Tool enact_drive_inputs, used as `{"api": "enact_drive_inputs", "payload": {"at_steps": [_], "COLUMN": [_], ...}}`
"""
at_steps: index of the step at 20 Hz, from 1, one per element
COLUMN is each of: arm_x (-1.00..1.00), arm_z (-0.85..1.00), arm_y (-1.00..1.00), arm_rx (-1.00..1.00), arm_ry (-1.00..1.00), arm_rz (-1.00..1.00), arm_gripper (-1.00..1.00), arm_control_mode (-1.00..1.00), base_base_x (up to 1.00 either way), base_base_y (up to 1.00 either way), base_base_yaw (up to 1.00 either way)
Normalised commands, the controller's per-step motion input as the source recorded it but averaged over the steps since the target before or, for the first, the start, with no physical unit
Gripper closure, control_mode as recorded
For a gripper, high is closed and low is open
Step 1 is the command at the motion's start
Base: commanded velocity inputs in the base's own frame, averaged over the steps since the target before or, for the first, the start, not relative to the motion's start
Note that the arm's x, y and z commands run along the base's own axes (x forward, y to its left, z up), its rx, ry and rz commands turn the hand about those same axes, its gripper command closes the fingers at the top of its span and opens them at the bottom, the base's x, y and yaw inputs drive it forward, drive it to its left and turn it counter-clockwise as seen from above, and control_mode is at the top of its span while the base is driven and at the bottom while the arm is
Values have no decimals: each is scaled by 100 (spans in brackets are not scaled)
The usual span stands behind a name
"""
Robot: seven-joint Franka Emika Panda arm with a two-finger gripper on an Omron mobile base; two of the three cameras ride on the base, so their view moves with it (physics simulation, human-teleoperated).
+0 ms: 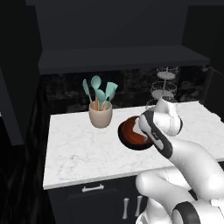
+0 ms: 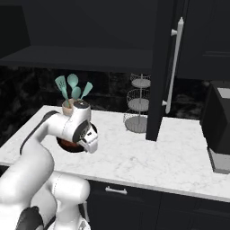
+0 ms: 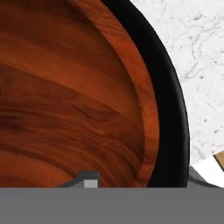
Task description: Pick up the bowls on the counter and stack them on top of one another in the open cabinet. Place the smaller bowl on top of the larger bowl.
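Fingers of the gripper (image 1: 141, 129) are sunk low over the bowls and mostly hidden behind the wrist in both base views, so whether they stand apart or closed cannot be told there; the hand view catches two small grey fingertips (image 3: 89, 179) at its lower edge, one over the wood grain and one at the black rim. The smaller bowl (image 1: 131, 130), reddish-brown and wood-toned, sits nested inside the larger bowl (image 1: 124, 138), whose glossy black rim rings it all round. The pair rests on the counter (image 1: 83, 153), about mid-depth and slightly right of its centre, just beside a beige utensil crock (image 1: 100, 115) holding teal spatulas (image 1: 99, 91) toward the back edge. The open cabinet (image 1: 109, 57) hangs dark above the counter, its shelf recess in shadow. A tiered wire stand (image 2: 138, 105) stands near the counter's back edge, to the right of the bowls. No brand, label or writing can be read on any of these things.
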Motion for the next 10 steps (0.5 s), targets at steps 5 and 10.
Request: {"api": "enact_drive_inputs", "payload": {"at_steps": [5,10], "arm_x": [-55,-52], "arm_z": [100,100], "arm_y": [-30,-2], "arm_rx": [20,8], "arm_ry": [-44,-41], "arm_rz": [-17,-16], "arm_gripper": [100,100], "arm_control_mode": [-100,-100], "base_base_x": [0,0], "base_base_y": [0,0], "base_base_yaw": [0,0]}}
